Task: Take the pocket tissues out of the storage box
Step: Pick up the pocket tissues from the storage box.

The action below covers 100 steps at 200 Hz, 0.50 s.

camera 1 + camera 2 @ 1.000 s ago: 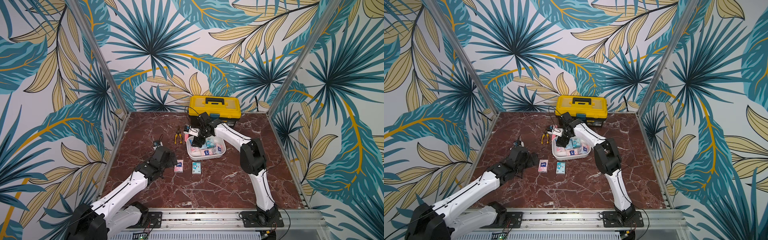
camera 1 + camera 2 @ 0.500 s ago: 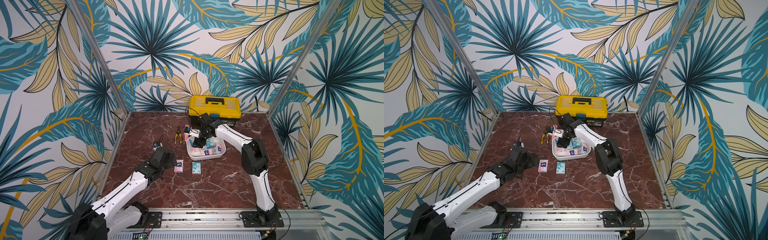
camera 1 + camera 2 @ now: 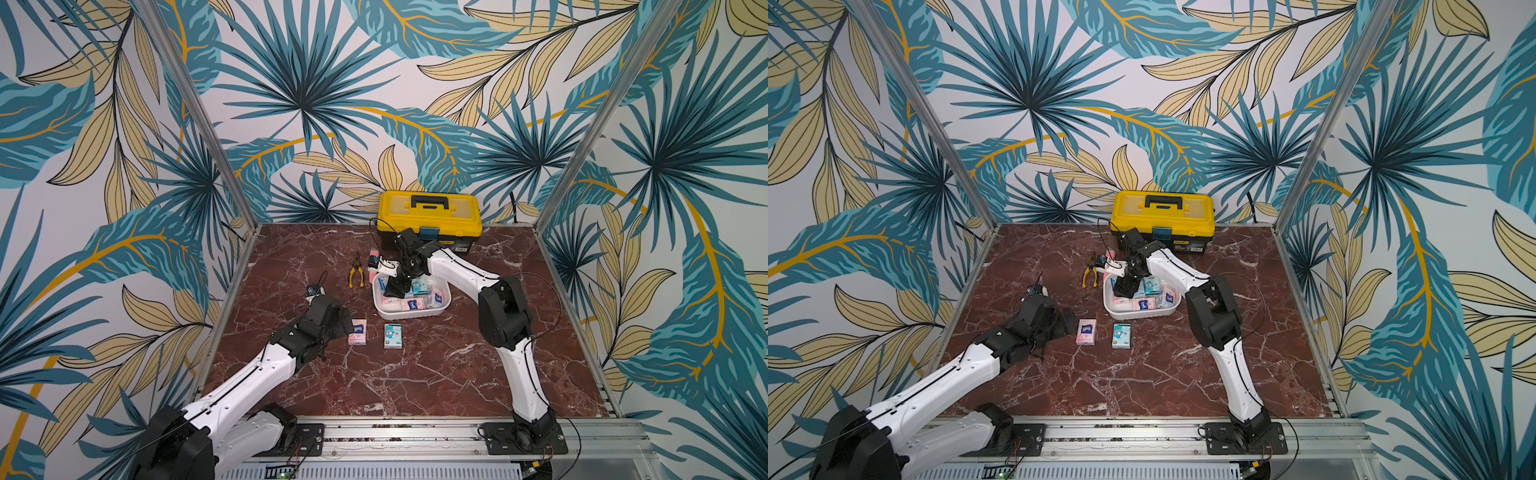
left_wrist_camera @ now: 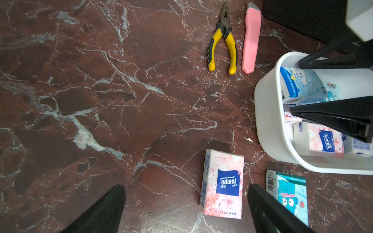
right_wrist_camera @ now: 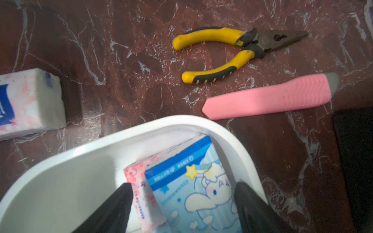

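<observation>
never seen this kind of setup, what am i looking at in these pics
Two white robot arms with pincer grippers over a marble table. Both top views look down on everything; each wrist view looks past one arm's fingers. Lying there: a white box of tissue packs, a pink pack and a teal pack outside it, pliers, a pink bar, a yellow toolbox. The left gripper is open, empty. The right gripper is in the box, jaws either side of a blue pack; whether it grips is unclear.

The left arm is stretching low with the left claw (image 4: 185, 188) gaping wide, while the right arm is reaching forward, the right claw (image 5: 183, 187) pointing down, jaws parted.
</observation>
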Available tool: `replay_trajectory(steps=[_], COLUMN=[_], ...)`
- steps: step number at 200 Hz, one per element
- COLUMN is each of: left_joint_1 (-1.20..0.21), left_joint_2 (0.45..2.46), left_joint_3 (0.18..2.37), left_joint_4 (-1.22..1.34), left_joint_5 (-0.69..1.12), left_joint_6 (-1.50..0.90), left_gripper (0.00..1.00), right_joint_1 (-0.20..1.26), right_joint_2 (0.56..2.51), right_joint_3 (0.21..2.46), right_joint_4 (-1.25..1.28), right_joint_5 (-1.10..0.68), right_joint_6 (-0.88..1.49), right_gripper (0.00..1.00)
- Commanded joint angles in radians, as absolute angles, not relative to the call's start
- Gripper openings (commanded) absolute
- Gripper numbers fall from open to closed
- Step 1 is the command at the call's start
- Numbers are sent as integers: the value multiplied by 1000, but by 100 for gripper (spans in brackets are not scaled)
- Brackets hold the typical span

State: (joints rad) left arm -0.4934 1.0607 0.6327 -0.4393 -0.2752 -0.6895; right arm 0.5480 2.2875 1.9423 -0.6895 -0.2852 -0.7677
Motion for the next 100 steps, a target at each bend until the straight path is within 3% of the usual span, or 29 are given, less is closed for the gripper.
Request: replay_trajectory(steps=[1, 46, 100], left_joint_1=[-488, -488, -486], left_joint_2=[1039, 1037, 1045], left_joint_3=[613, 612, 618], left_joint_4=[-447, -441, -431], left_joint_5=[-298, -308, -309], left_joint_6=[-699, -693, -678], left_gripper=[100, 100, 100], right_joint_1=[552, 552, 552], right_joint_2=[2315, 2306, 2304], right_joint_3=[1934, 1919, 1921], right_joint_4=[-722, -754, -755], right_joint_5=[-286, -261, -213], right_joint_6=[-759, -761, -737], right_gripper=[85, 81, 68])
